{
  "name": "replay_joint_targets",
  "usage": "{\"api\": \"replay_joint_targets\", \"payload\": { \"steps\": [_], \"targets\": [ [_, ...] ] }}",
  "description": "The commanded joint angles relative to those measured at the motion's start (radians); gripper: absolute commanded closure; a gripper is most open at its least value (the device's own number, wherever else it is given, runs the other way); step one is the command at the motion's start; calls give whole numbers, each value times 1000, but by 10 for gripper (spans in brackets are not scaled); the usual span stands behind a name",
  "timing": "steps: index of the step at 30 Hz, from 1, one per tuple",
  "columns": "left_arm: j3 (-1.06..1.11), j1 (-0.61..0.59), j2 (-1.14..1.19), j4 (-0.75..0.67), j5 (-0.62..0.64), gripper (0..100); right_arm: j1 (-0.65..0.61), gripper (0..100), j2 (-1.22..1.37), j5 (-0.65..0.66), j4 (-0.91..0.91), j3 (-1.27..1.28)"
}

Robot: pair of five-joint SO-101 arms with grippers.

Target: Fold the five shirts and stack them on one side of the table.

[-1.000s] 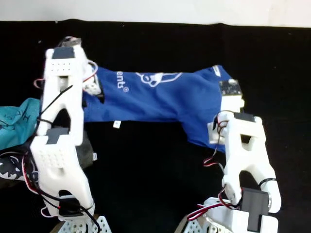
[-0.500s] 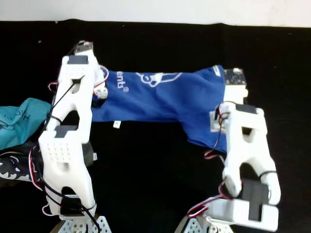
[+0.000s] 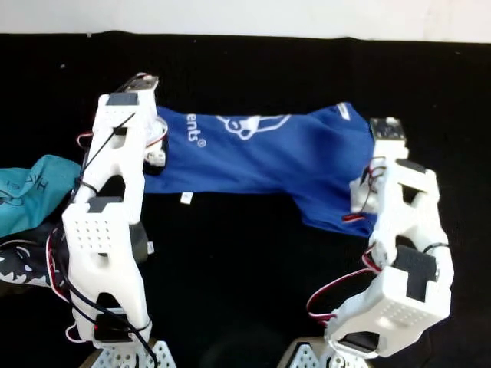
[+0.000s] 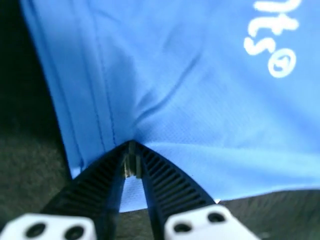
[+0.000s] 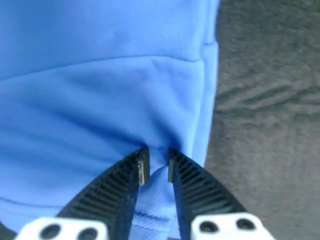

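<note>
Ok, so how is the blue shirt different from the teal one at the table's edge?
The blue shirt lies stretched out long across the middle, while the teal shirt sits bunched in a heap at the edge. The blue shirt has white print and the teal shirt has dark print. The left gripper pinches the blue shirt and the right gripper is still part open over it, but nothing holds the teal shirt. Both rest on the black table.

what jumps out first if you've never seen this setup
A blue shirt lies stretched across the middle of the black table, with white print on it. The left gripper pinches one end of it and the right gripper is still part open at the other. A teal shirt lies bunched at the table's edge beside the left arm.
</note>
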Motion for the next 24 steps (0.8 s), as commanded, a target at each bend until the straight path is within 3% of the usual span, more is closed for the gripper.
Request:
{"api": "replay_joint_targets", "payload": {
  "steps": [1,11,19,24],
  "targets": [
    [13,4,-1,64,-18,991,56,908,-73,37,64,-13],
    [140,2,-31,83,-20,991,-22,908,-394,31,219,-12],
    [636,12,-395,-255,-20,991,-166,908,-458,29,194,96],
    [771,12,-596,-307,-17,992,-249,908,-458,28,8,252]
  ]
}}
